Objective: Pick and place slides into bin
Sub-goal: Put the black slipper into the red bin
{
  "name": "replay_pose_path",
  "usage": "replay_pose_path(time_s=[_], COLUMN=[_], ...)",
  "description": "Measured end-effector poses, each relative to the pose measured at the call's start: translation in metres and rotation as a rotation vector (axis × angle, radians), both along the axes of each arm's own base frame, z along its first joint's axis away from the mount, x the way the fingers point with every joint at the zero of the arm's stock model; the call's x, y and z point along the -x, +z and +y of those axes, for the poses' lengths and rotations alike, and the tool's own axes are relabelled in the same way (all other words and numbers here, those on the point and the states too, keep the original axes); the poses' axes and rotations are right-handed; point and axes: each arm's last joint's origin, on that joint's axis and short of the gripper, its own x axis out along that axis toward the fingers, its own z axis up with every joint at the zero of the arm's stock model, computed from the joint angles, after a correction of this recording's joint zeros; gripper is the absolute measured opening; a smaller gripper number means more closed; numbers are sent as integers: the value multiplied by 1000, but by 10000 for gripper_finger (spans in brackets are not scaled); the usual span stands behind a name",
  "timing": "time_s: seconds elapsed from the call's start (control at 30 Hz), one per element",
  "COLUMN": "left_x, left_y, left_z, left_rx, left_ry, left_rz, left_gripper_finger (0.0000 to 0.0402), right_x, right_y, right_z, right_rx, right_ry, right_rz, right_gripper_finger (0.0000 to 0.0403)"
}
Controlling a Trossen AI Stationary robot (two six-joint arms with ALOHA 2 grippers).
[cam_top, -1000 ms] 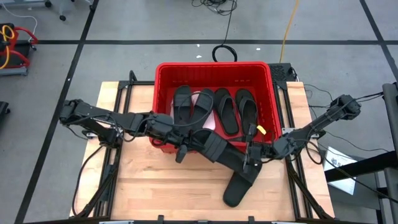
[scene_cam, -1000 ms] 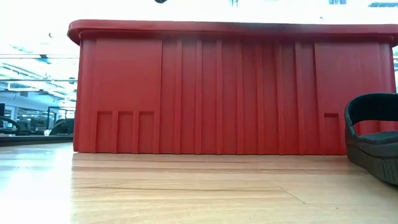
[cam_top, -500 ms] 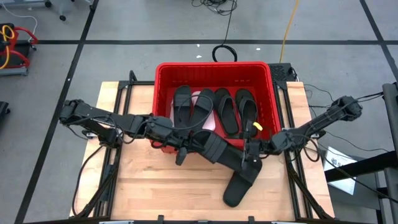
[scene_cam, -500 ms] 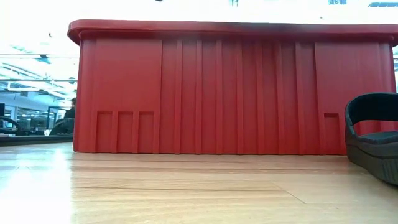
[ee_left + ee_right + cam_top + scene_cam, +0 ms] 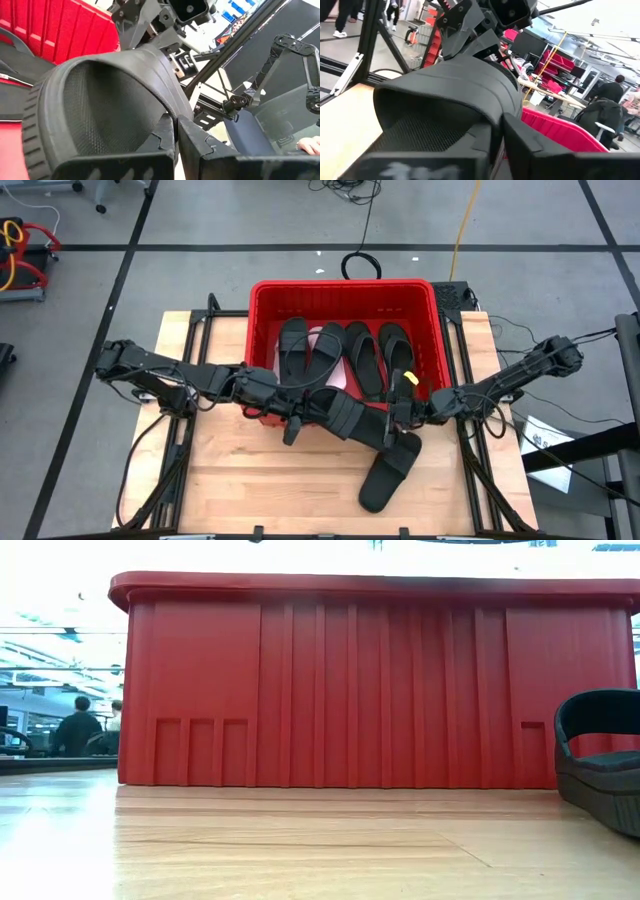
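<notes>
A black slide point(image 5: 365, 425) hangs in the air just before the near wall of the red bin point(image 5: 340, 284), between my two grippers. My left gripper point(image 5: 322, 408) is shut on its left end and my right gripper point(image 5: 398, 420) on its right end. Each wrist view looks under the slide's strap point(image 5: 125, 60) point(image 5: 455, 75) at the other gripper. Inside the bin lie several black slides point(image 5: 365, 355) and a pale pink one point(image 5: 330, 340). One more black slide point(image 5: 385, 475) rests sole-down on the table, near the right; the low view shows its end point(image 5: 600, 765). My left gripper pinches the slide between its two fingers point(image 5: 200, 150), at the side where the strap comes down to the sole point(image 5: 172, 117). It comes in about level from the table's left. The slide is lifted clear of the table. My right gripper pinches the same slide between its two fingers point(image 5: 530, 145), where the strap's edge runs down to the sole point(image 5: 502, 117). It reaches in level from the table's right. The slide hangs clear between the two grippers.
The bin's near wall point(image 5: 380, 690) stands tall right behind the held slide. Bare wooden tabletop point(image 5: 260, 480) lies at the near left. Black frame rails point(image 5: 470, 470) run along both table sides. People sit in the room beyond point(image 5: 75, 725).
My right gripper has swung toward the table's left and far edge, closing in on the held slide's right end. The left gripper and the slide have kept their place.
</notes>
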Motion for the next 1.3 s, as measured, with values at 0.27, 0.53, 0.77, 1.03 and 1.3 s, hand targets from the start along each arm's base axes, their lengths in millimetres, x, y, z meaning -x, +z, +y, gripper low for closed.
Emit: replay_pose_path(time_s=[0.27, 0.53, 0.77, 1.03, 1.3], left_x=[0, -1, -3, -4, -6], left_y=[-1, 1, 1, 7, 16], left_z=[1, 2, 12, 15, 15], left_rx=[-12, 3, 12, 13, -33], left_ry=[27, 36, 68, 71, 59], left_rz=[4, -6, -12, -64, -171], left_gripper_finger=[7, 73, 144, 159, 159], right_x=[-2, 0, 0, 14, 27], right_y=[-2, 3, 11, 29, 42], right_z=[0, -4, -19, -36, -43], right_rx=[-6, 27, 41, 39, 61], right_ry=[18, -24, -129, -258, -346], right_rz=[2, -20, -66, -136, -173], right_gripper_finger=[5, 3, 2, 1, 0])
